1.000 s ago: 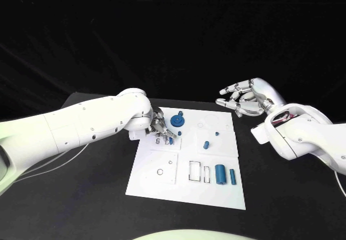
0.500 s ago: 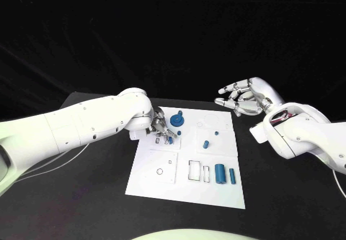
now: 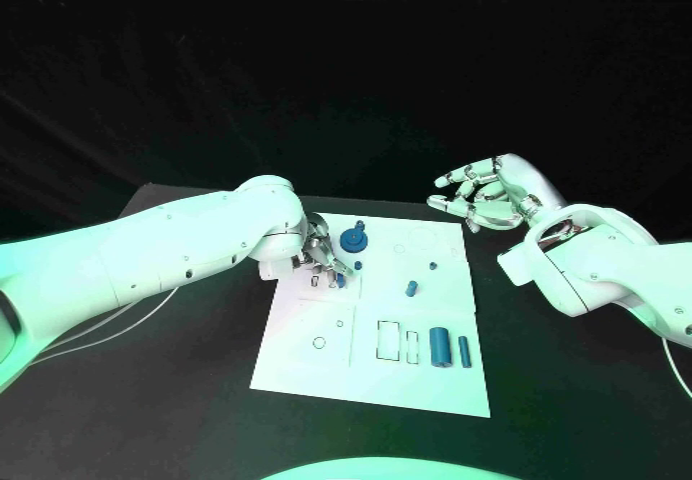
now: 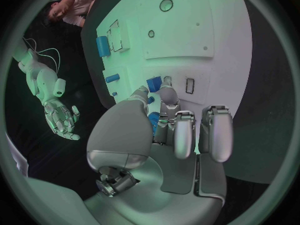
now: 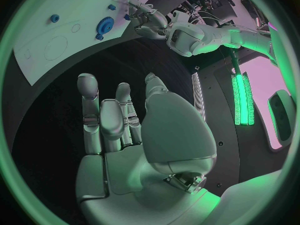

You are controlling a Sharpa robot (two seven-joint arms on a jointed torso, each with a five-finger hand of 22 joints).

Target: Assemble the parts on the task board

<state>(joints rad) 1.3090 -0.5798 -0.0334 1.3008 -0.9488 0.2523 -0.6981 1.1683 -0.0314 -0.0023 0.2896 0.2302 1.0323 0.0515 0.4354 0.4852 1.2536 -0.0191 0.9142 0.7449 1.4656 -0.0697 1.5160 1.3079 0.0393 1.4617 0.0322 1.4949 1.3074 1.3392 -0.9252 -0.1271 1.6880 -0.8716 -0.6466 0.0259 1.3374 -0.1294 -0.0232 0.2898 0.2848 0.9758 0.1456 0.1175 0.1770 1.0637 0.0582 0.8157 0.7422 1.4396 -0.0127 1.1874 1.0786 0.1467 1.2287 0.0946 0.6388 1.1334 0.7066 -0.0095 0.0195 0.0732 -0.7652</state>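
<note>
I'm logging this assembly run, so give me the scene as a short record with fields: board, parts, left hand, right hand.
board: white task board flat on the black table
parts: blue gear at the far end; two blue cylinders side by side near the right edge
left hand: left hand low over the board's far left, fingers around a small blue part, not yet closed on it
right hand: right hand raised beyond the board's far right corner, fingers apart, holding nothing

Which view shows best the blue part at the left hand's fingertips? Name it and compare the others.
The left wrist view: the blue part sits close up between the left hand fingertips, over the task board. The head view shows it small and half hidden; the right wrist view shows it tiny and distant.
</note>
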